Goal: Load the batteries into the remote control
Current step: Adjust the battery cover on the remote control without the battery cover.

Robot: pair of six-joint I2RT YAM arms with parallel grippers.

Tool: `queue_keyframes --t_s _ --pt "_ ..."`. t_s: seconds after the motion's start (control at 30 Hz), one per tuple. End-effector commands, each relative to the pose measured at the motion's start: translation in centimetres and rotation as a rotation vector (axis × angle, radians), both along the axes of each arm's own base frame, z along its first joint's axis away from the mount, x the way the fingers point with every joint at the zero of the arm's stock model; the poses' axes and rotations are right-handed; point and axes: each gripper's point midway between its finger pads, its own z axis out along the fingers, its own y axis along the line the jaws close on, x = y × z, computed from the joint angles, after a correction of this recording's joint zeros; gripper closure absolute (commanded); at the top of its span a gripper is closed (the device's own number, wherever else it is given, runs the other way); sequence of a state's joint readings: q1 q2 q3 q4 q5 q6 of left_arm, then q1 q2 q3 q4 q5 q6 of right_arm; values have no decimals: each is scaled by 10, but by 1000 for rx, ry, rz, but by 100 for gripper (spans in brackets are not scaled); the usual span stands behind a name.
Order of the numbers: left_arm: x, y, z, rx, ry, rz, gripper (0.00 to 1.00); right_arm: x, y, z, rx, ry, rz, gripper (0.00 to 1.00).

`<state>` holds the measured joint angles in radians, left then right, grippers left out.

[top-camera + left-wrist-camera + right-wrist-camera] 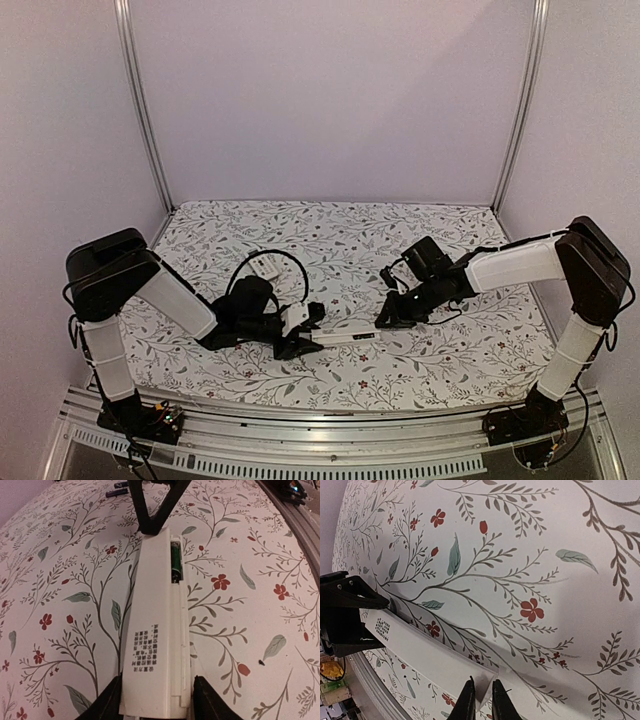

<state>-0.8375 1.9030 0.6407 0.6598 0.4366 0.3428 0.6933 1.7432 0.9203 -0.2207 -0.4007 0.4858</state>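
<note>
The white remote control lies back-up on the flowered table, lengthwise between both arms. My left gripper is shut on its near end, one finger against each long side. My right gripper is nearly closed, pinching the far end's corner. The battery slot stands open near that far end, with something dark green and cylindrical in it. Two loose batteries, small and dark, lie on the table beyond the right gripper's fingers.
A small white flat piece lies behind the left arm, inside a loop of black cable. The metal rail runs along the near table edge. White walls and upright posts close in the back and sides.
</note>
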Motion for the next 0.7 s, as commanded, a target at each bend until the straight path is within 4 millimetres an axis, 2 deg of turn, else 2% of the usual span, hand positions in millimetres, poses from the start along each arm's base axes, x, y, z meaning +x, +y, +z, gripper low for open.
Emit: queue_keyframes --t_s 0.0,0.67 --pt "2 0 5 -10 9 2 54 -4 1 1 -5 2 20 88" --pt "-3 0 14 -28 -8 -13 52 -5 4 15 15 -36 36 82"
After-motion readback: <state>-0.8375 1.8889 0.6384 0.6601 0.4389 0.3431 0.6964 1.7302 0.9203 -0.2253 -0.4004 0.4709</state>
